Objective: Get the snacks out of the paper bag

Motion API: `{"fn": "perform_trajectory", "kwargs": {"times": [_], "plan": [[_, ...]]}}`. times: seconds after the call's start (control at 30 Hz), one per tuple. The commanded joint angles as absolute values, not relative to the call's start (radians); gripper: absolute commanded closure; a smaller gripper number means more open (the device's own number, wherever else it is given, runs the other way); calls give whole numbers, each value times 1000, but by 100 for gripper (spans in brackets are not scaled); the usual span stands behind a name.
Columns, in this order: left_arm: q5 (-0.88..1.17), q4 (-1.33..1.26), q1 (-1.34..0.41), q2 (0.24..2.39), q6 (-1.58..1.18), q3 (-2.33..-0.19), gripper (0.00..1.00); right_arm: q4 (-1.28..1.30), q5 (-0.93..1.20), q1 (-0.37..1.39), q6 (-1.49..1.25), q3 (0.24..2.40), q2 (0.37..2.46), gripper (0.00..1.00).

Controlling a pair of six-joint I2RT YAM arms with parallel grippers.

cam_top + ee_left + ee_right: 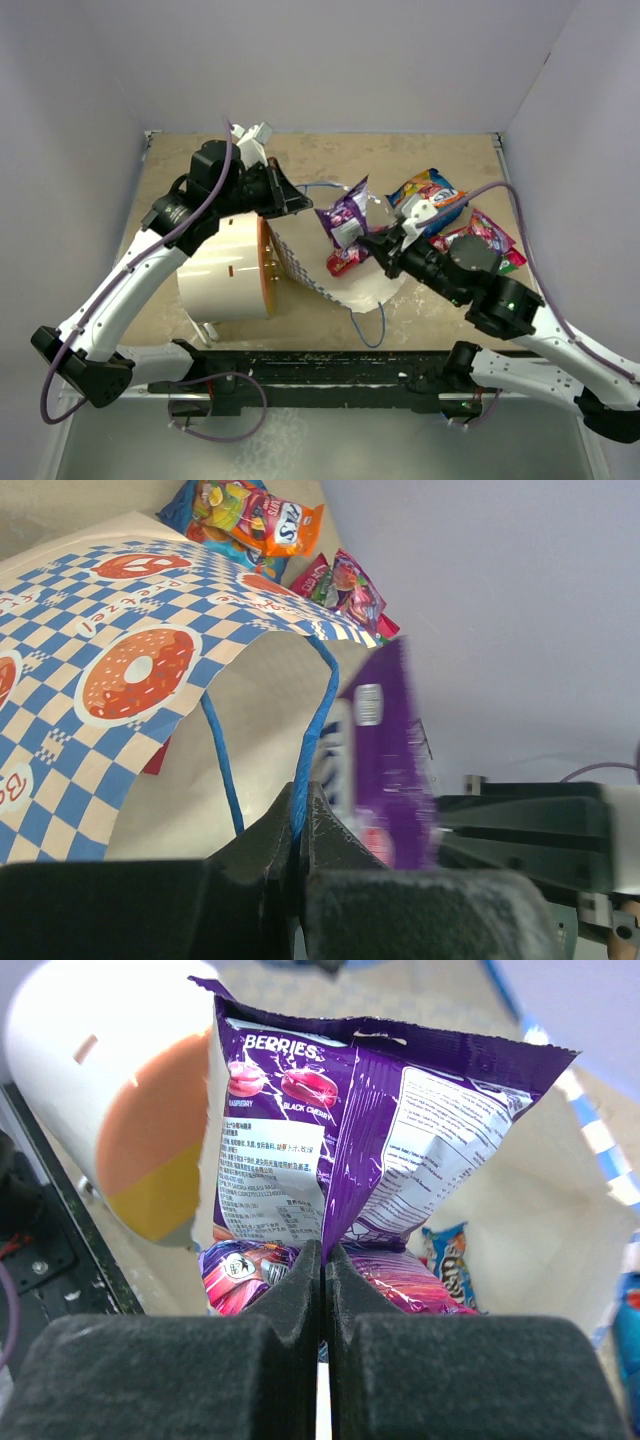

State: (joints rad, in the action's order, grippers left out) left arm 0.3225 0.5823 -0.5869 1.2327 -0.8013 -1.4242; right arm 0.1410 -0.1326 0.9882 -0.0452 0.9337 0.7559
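Observation:
The paper bag (300, 262) lies on its side, checkered outside (120, 680) up and white inside (540, 1200) showing. My left gripper (287, 196) is shut on one blue cord handle (312, 730), pinched between its jaws (297, 815). My right gripper (370, 241) is at the bag's mouth, shut on the bottom edge of a purple snack packet (350, 1120), which it holds upright (347, 220). Below it in the bag lie a red packet (235, 1270) and a blue one (450, 1260). A blue-and-orange packet (430, 195) and a pink-red one (487, 240) lie on the table to the right.
A big white cylinder with a tan face (225, 265) lies just left of the bag, under my left arm. Grey walls close in the table on three sides. A black rail (320, 375) runs along the near edge.

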Motion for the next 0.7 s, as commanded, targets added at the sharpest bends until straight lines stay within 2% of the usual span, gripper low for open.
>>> {"fn": "perform_trajectory", "kwargs": {"times": [0.0,0.1,0.23,0.3,0.37,0.53,0.67], "plan": [[307,582,-566,1240,-787,-1430,100,188,-324,988,-35,1107,740,100],[337,570,-559,1255,-775,-1431,100,180,-576,987,-82,1140,745,100],[387,558,-558,1287,-752,-1432,100,170,-1091,981,-204,1116,794,100],[411,557,-558,1298,-742,-1435,100,215,-1172,945,-247,1120,843,100],[435,558,-557,1306,-730,-1437,100,347,-1152,856,-367,1140,905,100],[476,573,-554,1327,-684,-1464,100,569,-877,531,-671,1174,1046,100],[501,591,-552,1346,-639,-1506,100,649,-730,346,-764,1172,1099,100]]}}
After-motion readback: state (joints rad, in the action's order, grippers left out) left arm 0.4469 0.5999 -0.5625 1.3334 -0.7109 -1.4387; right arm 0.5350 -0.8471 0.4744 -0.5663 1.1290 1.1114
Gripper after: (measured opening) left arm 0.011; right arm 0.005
